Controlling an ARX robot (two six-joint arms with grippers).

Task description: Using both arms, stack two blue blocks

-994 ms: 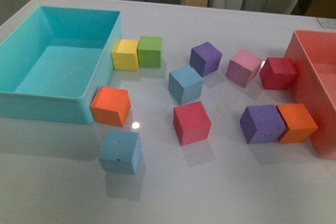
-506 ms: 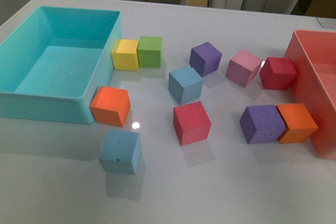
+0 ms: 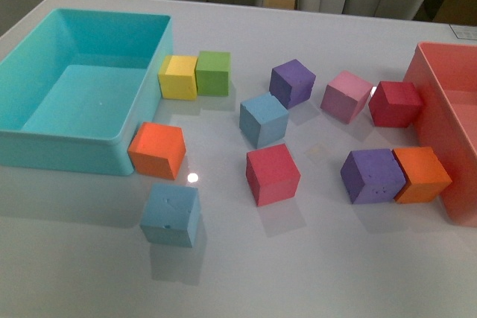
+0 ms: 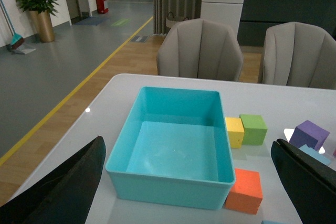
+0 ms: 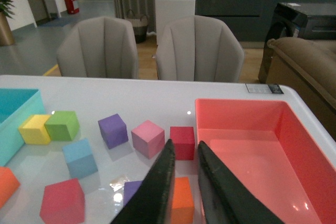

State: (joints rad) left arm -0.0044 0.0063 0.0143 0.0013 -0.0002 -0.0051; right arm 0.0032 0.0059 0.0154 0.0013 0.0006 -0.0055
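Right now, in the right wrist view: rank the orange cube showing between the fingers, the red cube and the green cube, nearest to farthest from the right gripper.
From the right gripper:
1. Orange cube, on the table under the fingers, showing in the gap between them.
2. Red cube, just past the fingertips, beside the pink-red bin.
3. Green cube, far off to the side, next to the yellow cube.

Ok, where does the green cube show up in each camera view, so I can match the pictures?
Front view: green cube toward upper left of centre, touching the yellow cube beside the turquoise bin.
Left wrist view: green cube right of centre, next to the yellow cube by the bin's far corner.
Right wrist view: green cube at left, beside the yellow cube.
Shared landmark: the yellow cube.
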